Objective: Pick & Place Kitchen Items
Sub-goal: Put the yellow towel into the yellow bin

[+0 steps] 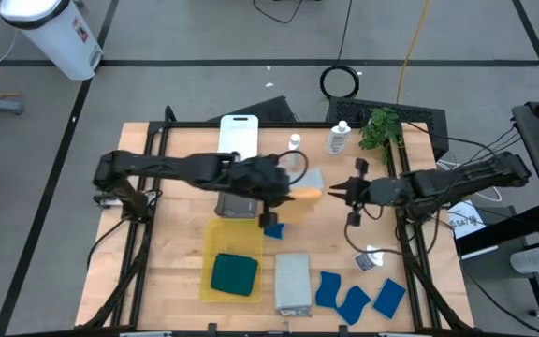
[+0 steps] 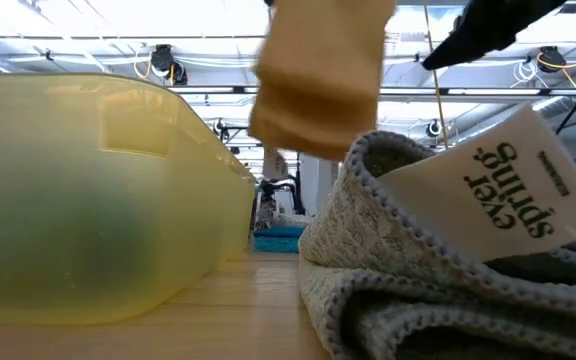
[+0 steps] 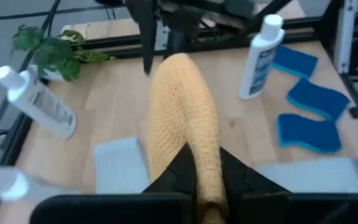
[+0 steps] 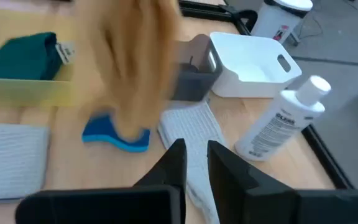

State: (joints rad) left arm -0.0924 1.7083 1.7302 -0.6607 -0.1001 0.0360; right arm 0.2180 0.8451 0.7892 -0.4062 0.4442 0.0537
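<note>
My left gripper (image 1: pixel 286 192) is over the middle of the table, shut on an orange folded cloth (image 1: pixel 305 195). The cloth reaches toward my right gripper (image 1: pixel 337 192), which is just to its right, narrowly open and empty. A dark teal cloth (image 1: pixel 235 273) lies in the yellow tray (image 1: pixel 215 245). One pale grey cloth (image 1: pixel 291 281) lies beside that tray, and another (image 1: pixel 313 178) lies under the orange cloth. Blue sponges (image 1: pixel 354 300) lie near the front right, and one (image 1: pixel 272 227) lies near the middle. White bottles (image 1: pixel 337 139) stand at the back. My left gripper pinches the orange cloth between its two fingers at the cloth's near end (image 3: pixel 207 186), on a folded bundle of several layers. The fingers come at a downward slant from the table's left. The cloth runs on past the fingertips and droops, lifted clear of the table (image 2: pixel 318 80).
A white tray (image 1: pixel 238 136) and a grey tray (image 1: pixel 240 204) sit behind the yellow one. A green plant (image 1: pixel 379 126) stands at the back right. A bottle (image 1: pixel 368 260) stands near the right arm. The table frame rails run along both sides.
</note>
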